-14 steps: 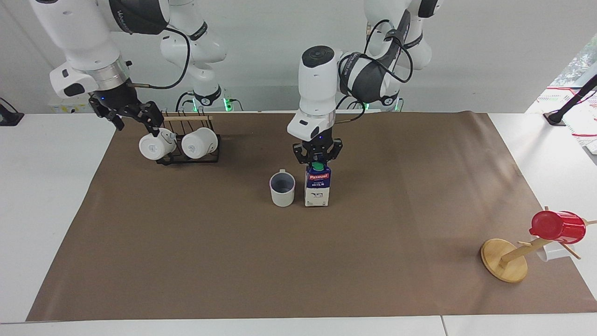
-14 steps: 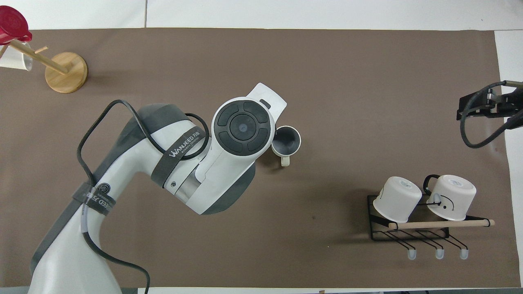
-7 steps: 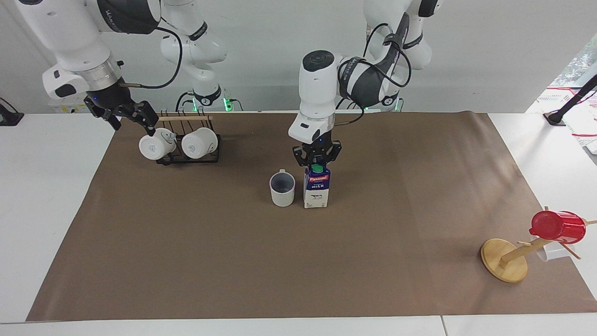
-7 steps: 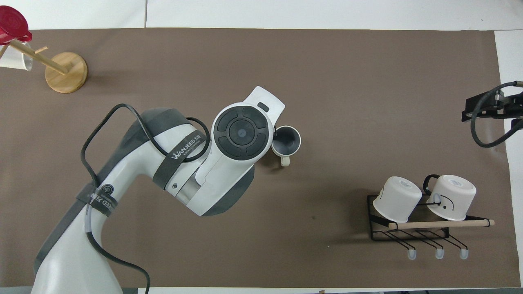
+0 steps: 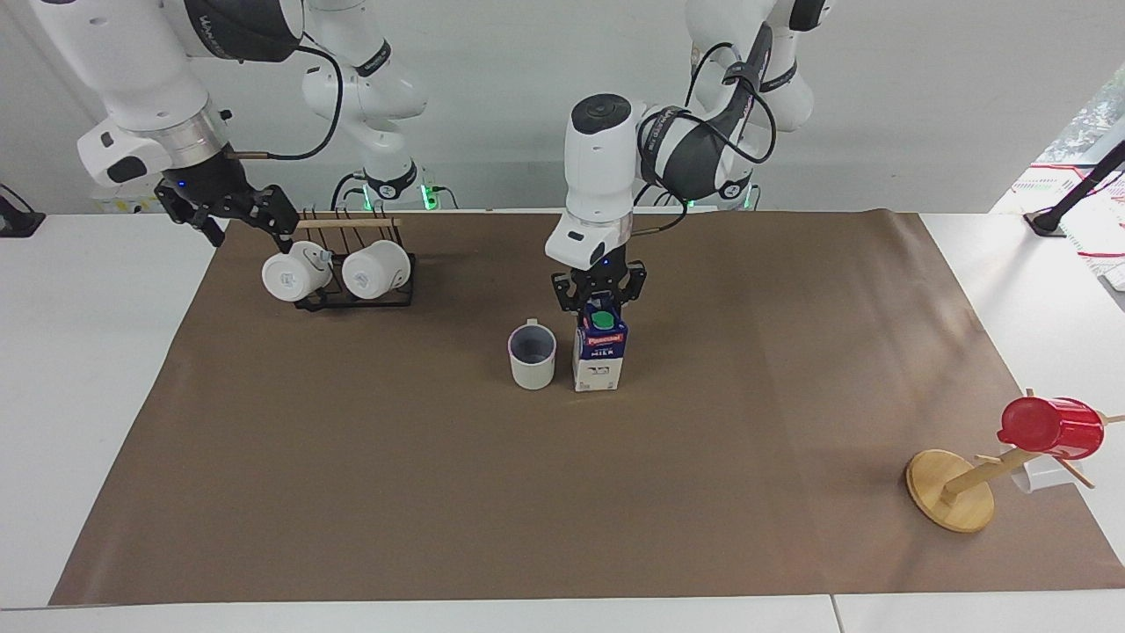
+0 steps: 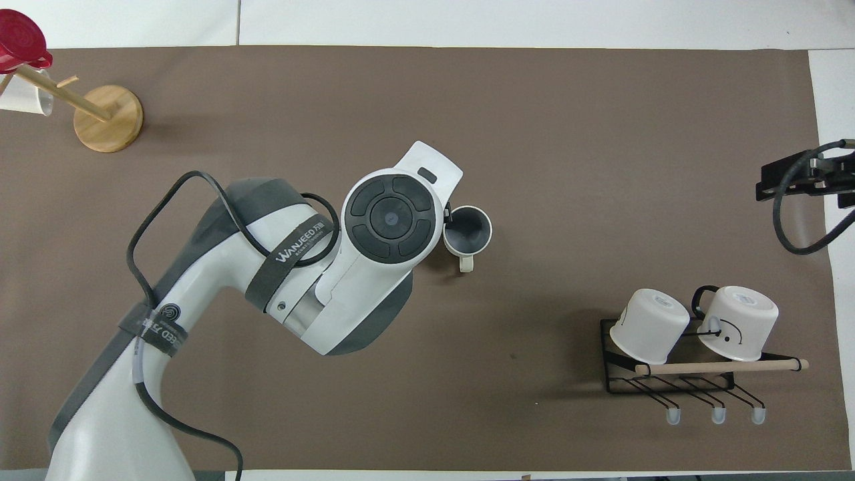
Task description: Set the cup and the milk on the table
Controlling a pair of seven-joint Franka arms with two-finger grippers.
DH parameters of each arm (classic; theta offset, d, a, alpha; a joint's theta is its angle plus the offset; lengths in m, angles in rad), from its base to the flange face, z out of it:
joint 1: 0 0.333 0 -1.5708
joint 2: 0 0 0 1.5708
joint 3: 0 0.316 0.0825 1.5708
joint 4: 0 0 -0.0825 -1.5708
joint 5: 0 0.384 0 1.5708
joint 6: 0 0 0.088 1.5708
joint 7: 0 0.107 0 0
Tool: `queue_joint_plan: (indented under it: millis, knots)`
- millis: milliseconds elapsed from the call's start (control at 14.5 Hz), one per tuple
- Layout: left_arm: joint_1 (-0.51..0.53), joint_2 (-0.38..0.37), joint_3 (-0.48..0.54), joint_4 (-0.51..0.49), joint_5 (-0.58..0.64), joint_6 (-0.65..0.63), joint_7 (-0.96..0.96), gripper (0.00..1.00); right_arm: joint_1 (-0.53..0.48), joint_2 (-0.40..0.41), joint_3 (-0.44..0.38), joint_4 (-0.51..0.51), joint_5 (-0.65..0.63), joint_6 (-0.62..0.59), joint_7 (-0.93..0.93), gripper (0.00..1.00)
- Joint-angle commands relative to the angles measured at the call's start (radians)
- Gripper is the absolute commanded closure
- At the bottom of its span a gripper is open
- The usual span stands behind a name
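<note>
The milk [image 5: 599, 356] stands upright on the brown paper of the table [image 5: 439, 492], mid-table. The cup [image 5: 533, 356] stands upright right beside it, toward the right arm's end, with its handle turned toward the robots [image 6: 467, 230]. My left gripper [image 5: 599, 303] hangs open straight over the carton's green cap, with its fingers to either side of the top. In the overhead view the left wrist hides the carton. My right gripper [image 5: 249, 230] is open and empty in the air, beyond the rack, near the right arm's end of the table.
A black wire rack [image 5: 356, 299] holds two white mugs [image 5: 295, 272] on their sides, near the right arm's base. A wooden mug tree [image 5: 951, 489] with a red cup [image 5: 1055, 428] stands at the left arm's end, far from the robots.
My left gripper has come down slightly above the carton, which stays on the paper. My right gripper has hardly moved.
</note>
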Motion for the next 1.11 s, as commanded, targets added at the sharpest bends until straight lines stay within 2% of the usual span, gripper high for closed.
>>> queue_joint_plan:
  millis: [0,277,622,899,1037]
  knots:
    - [0.007,-0.062,0.011,-0.016,0.017,0.003,-0.008,0.00,-0.005,0.005,0.007,0.016,-0.010,-0.011,-0.026,0.00]
    - [0.112,-0.137,0.011,-0.060,-0.006,-0.042,0.033,0.00,-0.001,0.005,0.010,0.016,-0.010,-0.013,-0.022,0.00]
    - [0.334,-0.223,0.011,-0.126,-0.124,-0.105,0.376,0.00,-0.001,0.005,0.010,0.014,-0.010,-0.010,-0.022,0.00]
    - [0.502,-0.254,0.017,-0.103,-0.173,-0.190,0.616,0.00,-0.001,0.005,0.011,0.014,-0.010,-0.010,-0.022,0.00]
    - [0.589,-0.251,0.021,-0.053,-0.217,-0.223,0.721,0.00,-0.001,0.005,0.011,0.014,-0.009,-0.008,-0.021,0.00]
